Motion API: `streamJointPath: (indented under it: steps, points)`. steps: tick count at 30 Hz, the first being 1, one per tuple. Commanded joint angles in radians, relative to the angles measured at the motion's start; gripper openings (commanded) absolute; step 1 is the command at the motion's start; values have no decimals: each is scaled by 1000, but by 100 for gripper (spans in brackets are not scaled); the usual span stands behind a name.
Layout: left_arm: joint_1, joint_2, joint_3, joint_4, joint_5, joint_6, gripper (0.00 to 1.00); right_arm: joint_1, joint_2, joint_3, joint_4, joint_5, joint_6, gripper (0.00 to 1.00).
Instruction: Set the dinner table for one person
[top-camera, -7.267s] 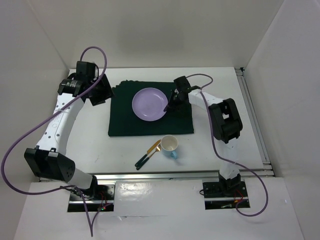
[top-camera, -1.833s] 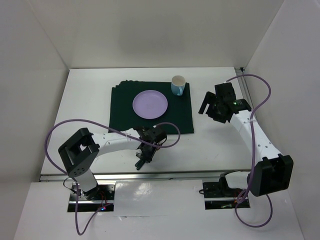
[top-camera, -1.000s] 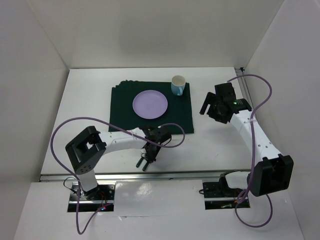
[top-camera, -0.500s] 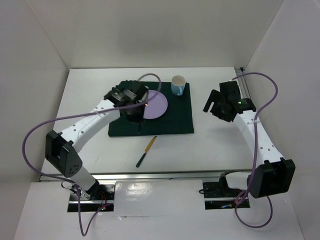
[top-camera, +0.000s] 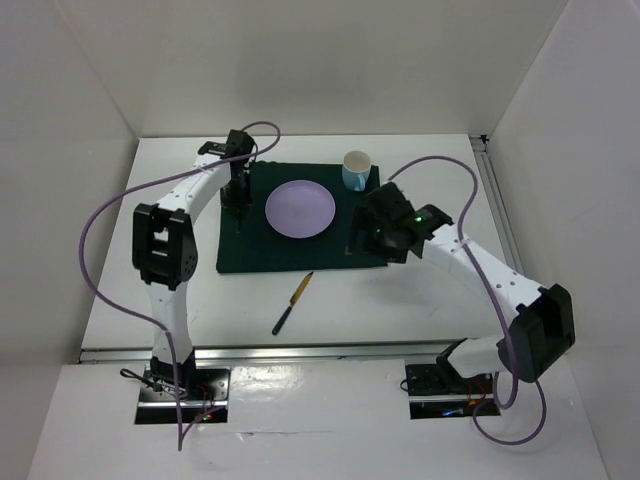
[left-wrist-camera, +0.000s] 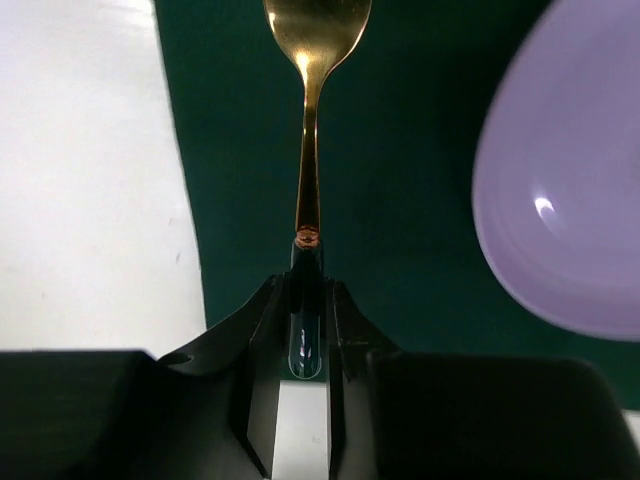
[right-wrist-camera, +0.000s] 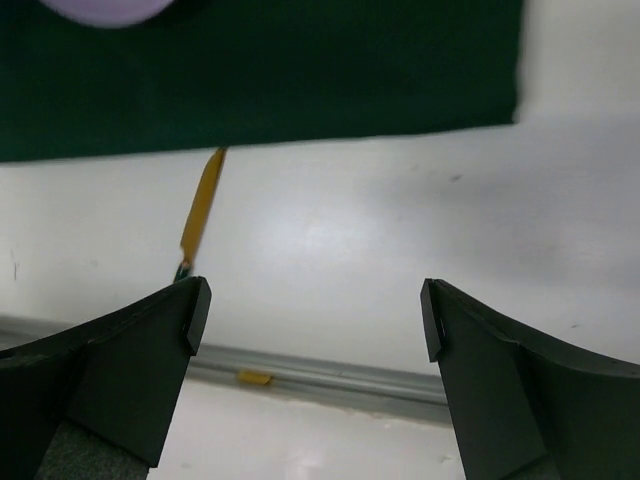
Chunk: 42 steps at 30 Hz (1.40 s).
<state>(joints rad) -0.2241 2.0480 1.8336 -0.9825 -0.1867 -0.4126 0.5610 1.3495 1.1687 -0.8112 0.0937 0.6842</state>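
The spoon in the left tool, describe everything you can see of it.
The spoon has a shiny gold bowl and neck joined to a dark handle. The left tool is shut on that handle, with the bowl pointing away from it. It lies over the dark green placemat near its edge, beside the purple plate. Contact with the cloth is unclear.

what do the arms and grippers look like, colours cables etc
The left arm and right arm are white links with boxy black joints, a purple cable looping along each. The left gripper and right gripper have plain black fingers. A green light glows on the right arm.
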Motion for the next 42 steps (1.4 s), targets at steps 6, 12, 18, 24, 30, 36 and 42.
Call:
streamJointPath:
  steps: [6,12,18,24,30,36,42]
  points:
    - [9,176,90,34,24,52,0,347,182,11,132,57,335,88]
    - [-9,210,67,30,-14,32,1,454,370,123,141,57,420,83]
    - [-18,167,32,30,-25,23,55,505,482,175,130,29,480,83]
    - [-27,57,21,-7,-25,0,92,524,554,209,153,5,489,80]
    - [-27,-146,41,-44,-46,-52,92,565,668,312,96,40,511,69]
    - [-18,-281,41,-53,-46,-42,92,565,744,367,-29,57,612,47]
    - [5,-321,59,-74,-7,-19,91,565,619,272,-74,106,716,12]
